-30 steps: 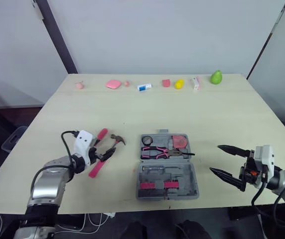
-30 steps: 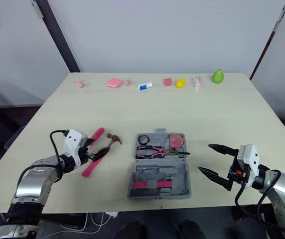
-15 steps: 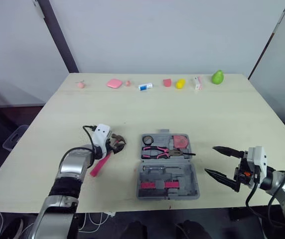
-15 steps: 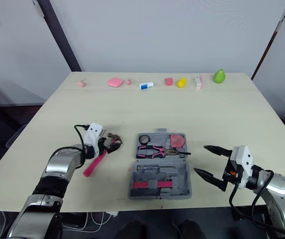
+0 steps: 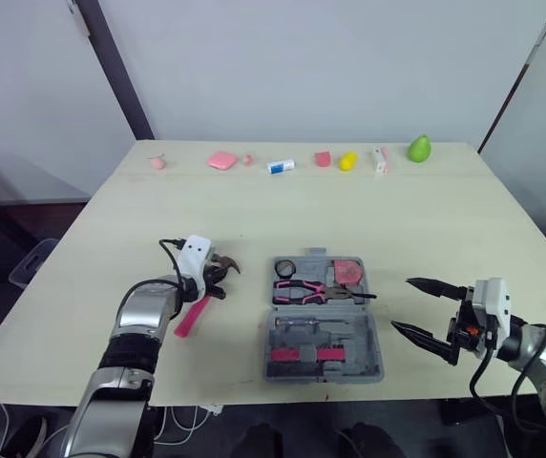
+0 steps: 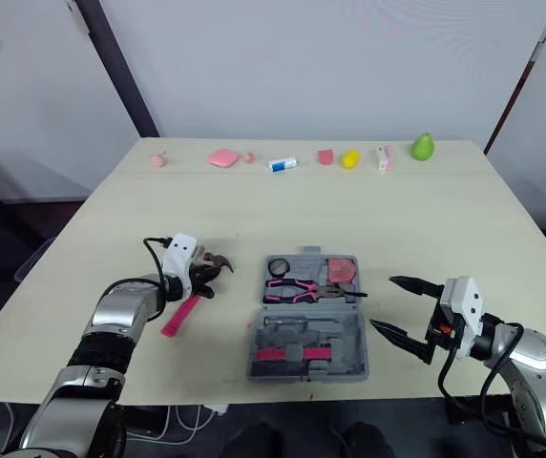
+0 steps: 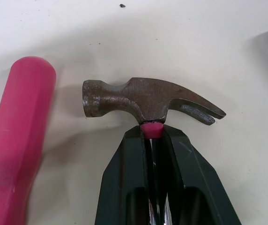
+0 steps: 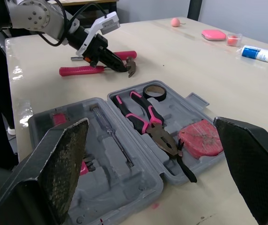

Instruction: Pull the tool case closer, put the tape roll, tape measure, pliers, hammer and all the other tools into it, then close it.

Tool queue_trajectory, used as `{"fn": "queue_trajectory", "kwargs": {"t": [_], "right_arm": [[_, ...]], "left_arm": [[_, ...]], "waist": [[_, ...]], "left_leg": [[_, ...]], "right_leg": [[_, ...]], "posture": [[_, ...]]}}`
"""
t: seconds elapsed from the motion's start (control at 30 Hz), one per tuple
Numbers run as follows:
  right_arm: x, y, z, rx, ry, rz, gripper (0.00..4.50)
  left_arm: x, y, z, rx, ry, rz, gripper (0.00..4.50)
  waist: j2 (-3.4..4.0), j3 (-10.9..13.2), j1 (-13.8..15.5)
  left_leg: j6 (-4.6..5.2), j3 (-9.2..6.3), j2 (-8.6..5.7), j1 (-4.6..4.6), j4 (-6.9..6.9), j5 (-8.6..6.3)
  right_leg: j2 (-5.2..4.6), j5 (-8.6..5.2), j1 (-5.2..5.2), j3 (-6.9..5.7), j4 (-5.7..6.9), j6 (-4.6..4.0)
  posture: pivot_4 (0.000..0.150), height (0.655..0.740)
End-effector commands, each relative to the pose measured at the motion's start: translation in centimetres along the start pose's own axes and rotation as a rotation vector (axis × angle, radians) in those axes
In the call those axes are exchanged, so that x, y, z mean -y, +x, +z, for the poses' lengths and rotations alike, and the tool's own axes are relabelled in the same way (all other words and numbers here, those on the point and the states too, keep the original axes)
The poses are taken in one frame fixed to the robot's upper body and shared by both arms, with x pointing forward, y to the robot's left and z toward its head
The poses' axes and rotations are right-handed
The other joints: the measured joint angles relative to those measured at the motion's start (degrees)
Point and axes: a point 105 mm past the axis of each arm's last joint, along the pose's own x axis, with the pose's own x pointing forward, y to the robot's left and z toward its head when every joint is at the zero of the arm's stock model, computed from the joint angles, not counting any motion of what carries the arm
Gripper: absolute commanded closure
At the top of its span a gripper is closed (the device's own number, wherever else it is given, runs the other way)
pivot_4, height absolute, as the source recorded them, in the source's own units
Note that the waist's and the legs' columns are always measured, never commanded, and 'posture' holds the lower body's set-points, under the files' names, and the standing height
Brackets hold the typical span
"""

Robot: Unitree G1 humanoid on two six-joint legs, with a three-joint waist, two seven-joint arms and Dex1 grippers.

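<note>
The grey tool case (image 5: 373, 334) lies open near the table's front edge. In it are a black tape roll (image 5: 285, 268), pink-handled pliers (image 5: 306, 289) and a pink tape measure (image 5: 348, 271). Left of the case lies the hammer (image 7: 148, 101), its pink handle (image 5: 189, 318) pointing toward the front edge. My left gripper (image 7: 152, 131) is shut on the hammer's pink neck just under the steel head (image 5: 223, 264). A second pink tool handle (image 7: 12, 140) lies beside the hammer. My right gripper (image 5: 402, 303) stands open just right of the case, with nothing between its fingers.
Small items line the table's far edge: a pink ball (image 5: 157, 162), a pink pad (image 5: 220, 159), a white-and-blue tube (image 5: 281, 166), a yellow piece (image 5: 347, 160) and a green pear (image 5: 418, 148). The case's front half (image 5: 297, 326) holds a screwdriver and pink inserts.
My left gripper has moved along the hammer to its head and shut on the neck. The right gripper stays open and has barely moved.
</note>
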Motion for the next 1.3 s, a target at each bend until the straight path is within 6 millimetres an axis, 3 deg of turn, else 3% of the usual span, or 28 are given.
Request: {"fn": "queue_trajectory", "kwargs": {"t": [0.03,0.23,0.5,0.6,0.87,1.03,1.17,1.3], "right_arm": [[-0.2,0.6,1.7,0.046,-0.043,0.031,0.00],[-0.7,1.2,2.4,0.067,-0.032,0.070,0.00],[-0.6,1.0,2.6,0.051,-0.028,0.090,0.00],[-0.6,0.7,2.4,0.042,-0.029,0.082,0.00],[-0.6,-0.4,1.9,0.023,-0.020,0.049,0.00],[-0.6,-0.7,1.8,0.017,-0.013,0.039,0.00],[-0.8,-0.9,1.5,0.010,-0.004,0.044,0.00],[-0.6,-1.3,1.2,-0.002,-0.001,0.040,0.00]], "left_arm": [[0.7,0.1,-0.7,-0.011,0.010,-0.036,4.46],[0.9,-1.1,0.7,0.037,0.079,-0.057,4.46],[2.8,-4.1,4.3,0.086,0.269,-0.269,4.46],[4.6,-4.9,5.1,0.084,0.329,-0.374,4.46],[12.8,-6.0,7.2,0.079,0.491,-0.691,4.46],[15.7,-6.3,7.6,0.052,0.569,-0.777,4.46],[17.8,-5.9,7.3,0.030,0.630,-0.837,4.46],[20.2,-5.6,5.6,-0.023,0.721,-0.926,4.46]], "waist": [[0.00,0.0,0.0],[-0.01,0.0,-0.3],[-0.12,0.1,-0.6],[-0.12,0.1,-0.5],[-0.13,0.1,-0.1],[-0.12,0.1,-0.6],[-0.11,0.1,-0.7],[-0.11,0.1,-0.6]], "left_leg": [[0.00,0.00,0.00,0.00,0.00,0.00],[0.00,0.00,0.01,-0.03,-0.01,0.00],[0.00,-0.04,0.04,-0.11,0.00,0.00],[0.00,-0.04,0.03,-0.11,0.00,0.00],[0.00,-0.03,0.01,-0.16,0.02,0.00],[0.00,-0.06,0.04,-0.14,0.02,0.00],[0.00,-0.06,0.03,-0.13,0.02,0.00],[0.01,-0.05,0.04,-0.13,0.02,0.00]], "right_leg": [[0.00,0.00,0.00,0.00,0.00,0.00],[0.00,0.00,-0.01,0.00,-0.02,0.00],[0.01,0.00,-0.06,-0.05,-0.03,-0.01],[0.01,-0.01,-0.06,-0.05,-0.04,-0.01],[0.02,-0.01,-0.07,-0.03,-0.07,0.00],[0.09,-0.01,-0.07,-0.01,-0.05,-0.01],[0.10,-0.02,-0.07,0.00,-0.05,0.00],[0.10,-0.02,-0.07,0.01,-0.05,-0.01]], "posture": [[0.150,0.7400],[0.150,0.7400],[0.150,0.7400],[0.150,0.7400],[0.150,0.7400],[0.150,0.7400],[0.150,0.7400],[0.150,0.7400]]}}
